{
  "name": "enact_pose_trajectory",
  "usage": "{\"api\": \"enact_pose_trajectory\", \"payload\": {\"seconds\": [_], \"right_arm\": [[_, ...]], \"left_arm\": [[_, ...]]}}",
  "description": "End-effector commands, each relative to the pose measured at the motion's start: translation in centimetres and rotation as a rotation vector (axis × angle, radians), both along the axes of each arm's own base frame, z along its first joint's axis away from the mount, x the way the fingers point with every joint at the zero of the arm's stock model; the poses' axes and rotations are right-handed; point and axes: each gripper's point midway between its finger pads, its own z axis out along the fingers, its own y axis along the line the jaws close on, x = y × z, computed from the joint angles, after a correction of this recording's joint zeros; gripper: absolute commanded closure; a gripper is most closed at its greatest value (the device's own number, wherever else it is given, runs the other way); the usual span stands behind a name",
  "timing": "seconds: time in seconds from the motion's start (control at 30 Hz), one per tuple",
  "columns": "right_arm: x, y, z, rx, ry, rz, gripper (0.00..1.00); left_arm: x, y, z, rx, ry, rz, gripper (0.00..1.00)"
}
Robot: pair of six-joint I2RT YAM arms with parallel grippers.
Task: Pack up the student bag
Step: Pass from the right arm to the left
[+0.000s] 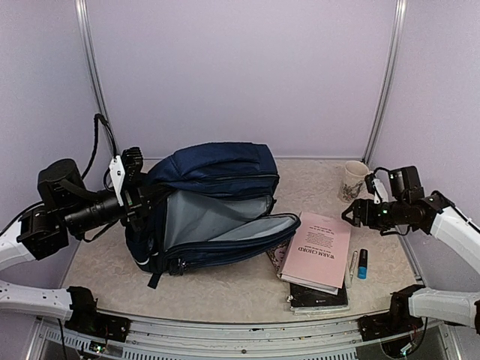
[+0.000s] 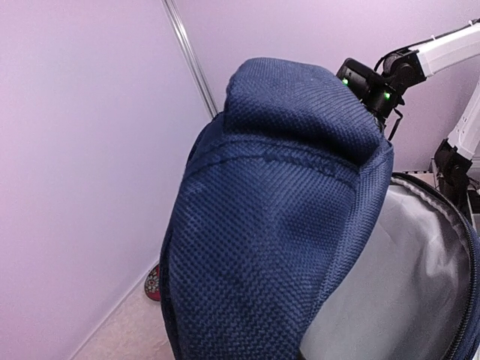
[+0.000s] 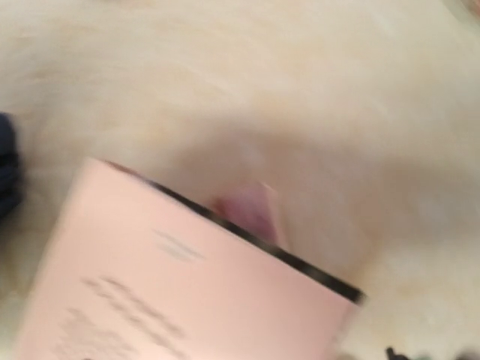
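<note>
left gripper [image 1: 141, 199] clamped on student bag [image 1: 214, 176] rim at desk's left edge to hold it gaping; right gripper [image 1: 358, 215] above pink book [image 1: 319, 251] corner, likely next pick; its jaws are open

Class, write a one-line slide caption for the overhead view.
Left gripper holds the open student bag by its edge while the right gripper hovers near the pink book.

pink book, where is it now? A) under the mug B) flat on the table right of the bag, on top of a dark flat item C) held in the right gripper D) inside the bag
B: the pink book lies flat on the table right of the open student bag, resting on a dark flat item.
</note>
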Motion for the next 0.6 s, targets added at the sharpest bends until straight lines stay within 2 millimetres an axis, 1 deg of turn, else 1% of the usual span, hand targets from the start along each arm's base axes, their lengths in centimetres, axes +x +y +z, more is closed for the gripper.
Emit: {"api": "enact_pose_trajectory", "payload": {"seconds": [0.0,0.17,0.23,0.4,0.53,0.57], "right_arm": [[-0.6,-1.1,-1.8,0.146,0.048,-0.087,0.21],[-0.2,-0.6,-4.2,0.230,0.088,-0.077,0.30],[0.0,-0.1,-4.8,0.255,0.102,-0.062,0.36],[-0.1,1.0,-6.5,0.326,0.158,-0.038,0.52],[-0.4,1.4,-7.2,0.341,0.178,-0.016,0.61],[-0.4,1.5,-7.3,0.345,0.178,-0.014,0.66]], "left_arm": [[-2.0,0.5,5.1,-0.196,-0.051,-0.072,1.00],[-2.4,0.0,4.8,-0.187,-0.047,-0.096,1.00],[-2.3,-0.1,4.9,-0.181,-0.046,-0.093,1.00],[-2.1,-0.3,4.7,-0.175,-0.044,-0.091,1.00],[-2.1,-0.4,4.5,-0.170,-0.042,-0.091,1.00],[-2.1,-0.4,4.6,-0.171,-0.043,-0.092,1.00]]}}
